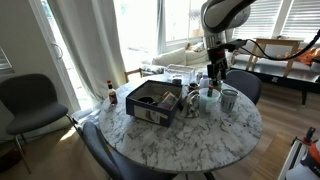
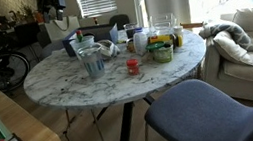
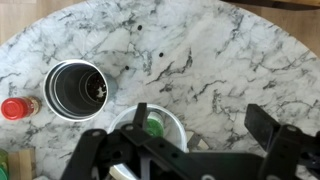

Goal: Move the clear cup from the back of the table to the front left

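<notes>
A small greyish see-through cup [image 1: 193, 100], which seems to be the clear cup, stands on the marble table [image 1: 170, 140] between the dark box [image 1: 152, 100] and the white and teal container [image 1: 208, 98]. I cannot make it out in the wrist view. My gripper [image 1: 213, 78] hangs above the container, a little to the right of the clear cup. In the wrist view the gripper [image 3: 200, 112] is open and empty, with the container [image 3: 150, 130] under its left finger.
The wider silver-grey cup [image 1: 229, 99] [image 2: 91, 61] [image 3: 77, 88] stands next to the container [image 2: 70, 46]. A small red object [image 2: 133, 66] [image 3: 12, 108] sits beyond it. A clear plastic bin [image 2: 163, 23] and a red-capped bottle [image 1: 108, 95] stand farther off. Chairs ring the table.
</notes>
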Controlling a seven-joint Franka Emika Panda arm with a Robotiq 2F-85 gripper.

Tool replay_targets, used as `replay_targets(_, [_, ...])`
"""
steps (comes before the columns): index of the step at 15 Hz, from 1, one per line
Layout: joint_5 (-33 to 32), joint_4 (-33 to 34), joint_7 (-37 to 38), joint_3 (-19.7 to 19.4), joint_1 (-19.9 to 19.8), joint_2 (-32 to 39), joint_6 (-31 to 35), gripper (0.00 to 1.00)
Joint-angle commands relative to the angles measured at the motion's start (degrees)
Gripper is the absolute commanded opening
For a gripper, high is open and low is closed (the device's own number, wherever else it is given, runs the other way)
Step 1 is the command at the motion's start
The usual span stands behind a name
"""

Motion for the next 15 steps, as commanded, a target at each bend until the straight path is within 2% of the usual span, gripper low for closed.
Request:
replay_targets(1, [-4.1,4.8,-5.7,0.7,0.7,2.9,4.2,1.00])
replay_targets(8, [-5.1,20.1,-24.7,0.2,0.7,12.7,13.8,1.00])
replay_targets(12, [-4.1,26.0,-37.9,0.5,-0.6,19.2,20.7,1.00])
replay_targets(15, [-3.4,29.4,-43.7,0.6,-2.5,24.4,26.0,1.00])
